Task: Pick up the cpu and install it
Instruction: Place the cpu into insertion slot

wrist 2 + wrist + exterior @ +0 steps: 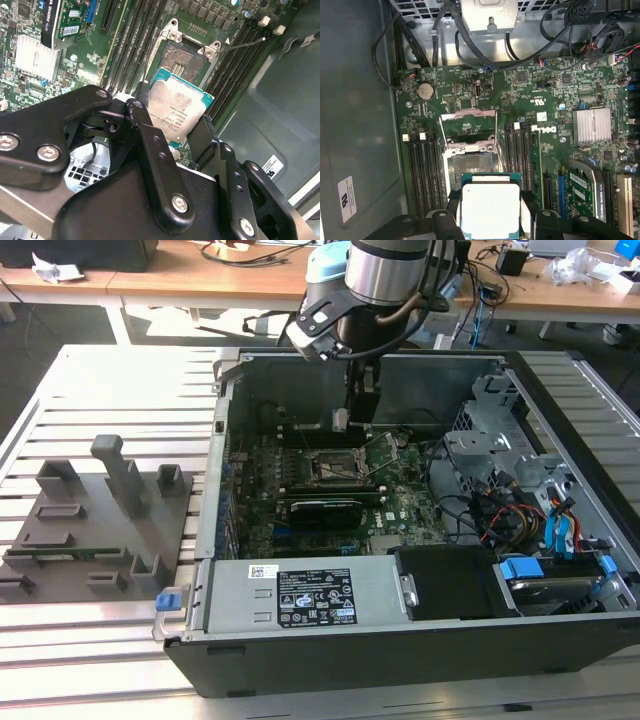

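The cpu (pixel 177 111) is a flat square chip with a pale metal top and a green rim. My gripper (pixel 175 119) is shut on it, a black finger (pixel 142 102) on each of two opposite edges. In the first wrist view the cpu (pixel 489 206) hangs between the fingers (pixel 451 201), just off the open black socket (pixel 471 167), whose metal load plate (pixel 470 118) is swung up. In the exterior view my gripper (pixel 345 418) reaches down into the open computer case, a little above the socket (pixel 335 468) on the green motherboard.
Black memory slots (pixel 422 170) flank the socket on both sides. A long black card (pixel 325 510) lies near the socket, with a power supply (pixel 310 595) at the case front. A drive cage with cables (pixel 510 475) stands at the exterior view's right. A grey fixture tray (pixel 90 520) lies outside, left.
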Controlling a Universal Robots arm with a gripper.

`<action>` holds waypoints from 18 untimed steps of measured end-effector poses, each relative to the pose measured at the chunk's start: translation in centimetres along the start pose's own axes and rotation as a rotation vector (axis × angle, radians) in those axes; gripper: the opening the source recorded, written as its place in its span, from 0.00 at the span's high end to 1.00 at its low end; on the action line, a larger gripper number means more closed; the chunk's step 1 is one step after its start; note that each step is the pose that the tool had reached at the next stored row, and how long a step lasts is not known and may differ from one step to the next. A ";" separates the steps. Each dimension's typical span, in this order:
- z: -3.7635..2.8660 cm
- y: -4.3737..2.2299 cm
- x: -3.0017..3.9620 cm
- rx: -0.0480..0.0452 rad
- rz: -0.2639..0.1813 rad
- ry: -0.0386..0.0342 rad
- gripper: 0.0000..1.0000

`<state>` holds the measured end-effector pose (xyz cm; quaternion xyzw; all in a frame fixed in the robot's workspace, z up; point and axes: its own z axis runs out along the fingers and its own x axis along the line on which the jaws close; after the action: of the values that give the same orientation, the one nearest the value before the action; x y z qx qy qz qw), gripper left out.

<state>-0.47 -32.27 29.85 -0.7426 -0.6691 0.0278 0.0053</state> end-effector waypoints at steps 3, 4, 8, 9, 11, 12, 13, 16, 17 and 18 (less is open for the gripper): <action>0.00 0.00 0.00 0.0004 0.013 0.0006 0.45; 0.00 0.00 0.00 0.0004 0.014 0.0006 0.45; -0.19 -0.01 -0.01 0.0004 0.010 0.0001 0.45; -0.30 -0.01 -0.01 0.0004 0.010 0.0001 0.45; -0.30 -0.01 -0.01 -0.0001 0.000 0.0000 0.45; -0.30 -0.01 -0.01 -0.0007 -0.021 -0.0010 0.45; -0.31 -0.01 -0.01 -0.0013 -0.038 -0.0018 0.45; -0.29 -0.01 -0.01 -0.0035 -0.105 -0.0046 0.45; -0.18 -0.01 0.00 -0.0036 -0.105 -0.0045 0.45; -0.06 0.00 0.00 -0.0036 -0.105 -0.0046 0.45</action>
<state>-0.47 -32.27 29.91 -0.7064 -0.7072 0.0280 0.0039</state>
